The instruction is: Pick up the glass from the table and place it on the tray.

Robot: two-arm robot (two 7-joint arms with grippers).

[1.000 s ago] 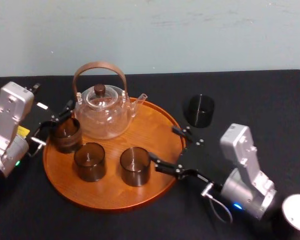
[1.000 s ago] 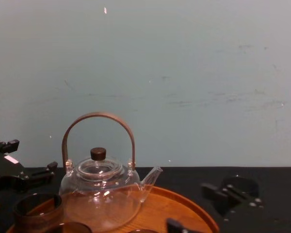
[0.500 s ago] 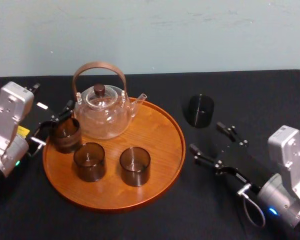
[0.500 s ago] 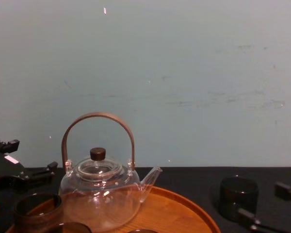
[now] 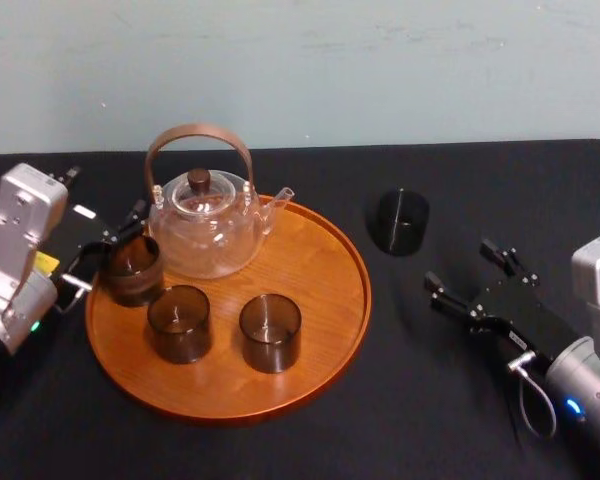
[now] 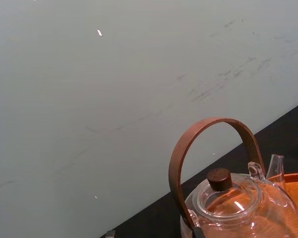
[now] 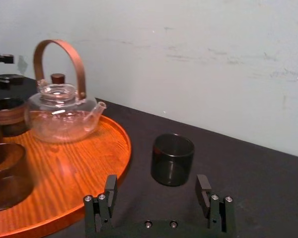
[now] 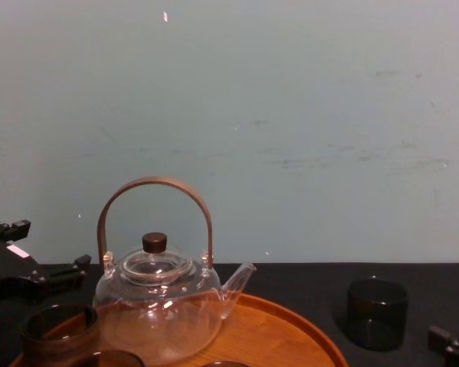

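Note:
A dark glass (image 5: 400, 221) stands upright on the black table, to the right of the round orange-brown tray (image 5: 325, 290). My right gripper (image 5: 462, 265) is open, nearer to me and to the right of that glass, not touching it. From the right wrist the glass (image 7: 172, 159) stands ahead of the spread fingers (image 7: 111, 192), centred between them. In the chest view the glass (image 8: 376, 313) is at the lower right. My left gripper (image 5: 115, 235) rests open at the tray's left edge, beside the leftmost tray glass (image 5: 132, 268).
On the tray stand a clear glass teapot (image 5: 205, 225) with a brown hoop handle and three more dark glasses (image 5: 179, 322) (image 5: 270, 332). The tray's right edge is bare wood. The black table (image 5: 540, 190) runs back to a pale wall.
My open right gripper has drawn back to the right, from over the tray's right rim to the table in front of the lone glass. The left arm has not moved.

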